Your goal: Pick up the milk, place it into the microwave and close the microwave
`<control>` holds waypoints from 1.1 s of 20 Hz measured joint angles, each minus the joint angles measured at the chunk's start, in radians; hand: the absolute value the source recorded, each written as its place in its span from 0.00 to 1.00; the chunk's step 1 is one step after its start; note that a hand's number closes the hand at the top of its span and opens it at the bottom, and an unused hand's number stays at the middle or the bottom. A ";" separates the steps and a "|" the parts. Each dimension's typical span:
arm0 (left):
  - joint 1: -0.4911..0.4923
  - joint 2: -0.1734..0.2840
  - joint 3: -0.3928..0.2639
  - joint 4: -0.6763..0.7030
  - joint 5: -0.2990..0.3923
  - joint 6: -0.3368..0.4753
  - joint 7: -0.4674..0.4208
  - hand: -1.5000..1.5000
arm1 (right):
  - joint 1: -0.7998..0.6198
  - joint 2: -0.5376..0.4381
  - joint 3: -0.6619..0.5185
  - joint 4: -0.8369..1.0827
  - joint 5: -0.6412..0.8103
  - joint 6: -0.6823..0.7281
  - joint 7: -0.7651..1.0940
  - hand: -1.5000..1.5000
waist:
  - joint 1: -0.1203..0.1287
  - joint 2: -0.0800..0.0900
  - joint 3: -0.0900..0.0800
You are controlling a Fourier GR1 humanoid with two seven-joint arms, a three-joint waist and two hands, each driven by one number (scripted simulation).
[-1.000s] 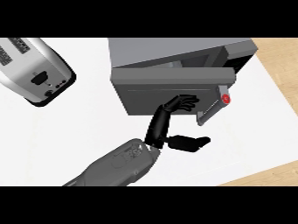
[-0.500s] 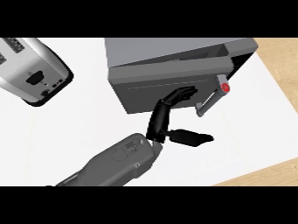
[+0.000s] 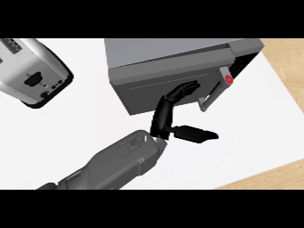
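Our left hand (image 3: 170,113), fingers straight, has pushed the microwave door (image 3: 164,87) nearly shut toward twelve o'clock; closing is almost finished.

A grey microwave (image 3: 174,75) is blocking the far middle of the white counter (image 3: 88,120), its door (image 3: 161,91) lying almost shut, with the left hand (image 3: 170,109) pressing straight fingers on it. A toaster (image 3: 26,71) is taking up the far left corner. Between the two, a bare lane of counter is running toward the back; open surface is also lying right of the forearm.
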 measured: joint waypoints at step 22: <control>-0.038 0.000 -0.024 0.047 0.118 -0.002 -0.100 0.00 | -0.102 0.073 0.075 0.201 -0.380 0.110 0.090 0.00 | -0.011 0.009 0.006</control>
